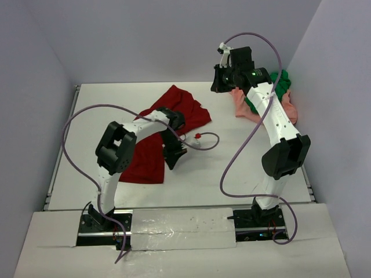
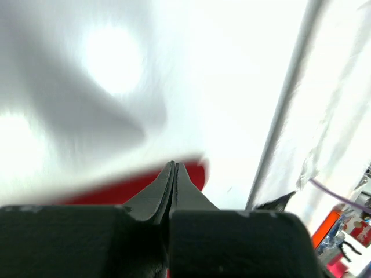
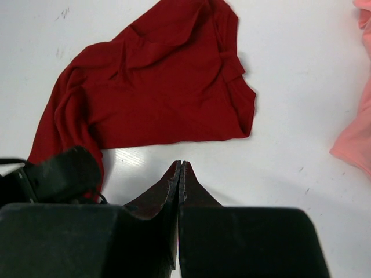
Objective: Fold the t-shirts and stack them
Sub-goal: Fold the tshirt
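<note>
The dark red t-shirt (image 1: 152, 142) lies spread and partly folded on the white table (image 1: 232, 168), left of centre. It also shows in the right wrist view (image 3: 156, 87). The bright green t-shirt (image 1: 282, 84) lies bunched at the back right on the salmon-pink one (image 1: 244, 106). My left gripper (image 1: 173, 157) is shut, low at the red shirt's right edge. Red cloth (image 2: 196, 174) shows just beyond its tips (image 2: 175, 165), with none seen between the jaws. My right gripper (image 1: 219, 83) is shut and empty (image 3: 181, 163), held high over the back of the table. A pink edge (image 3: 356, 133) shows at its right.
Purple cables loop over the table, one carrying a small red piece (image 1: 198, 136) right of the red shirt. Grey walls close in the back and sides. The table's near edge (image 2: 278, 133) runs close to the left gripper. The left arm (image 3: 58, 174) shows below the right gripper.
</note>
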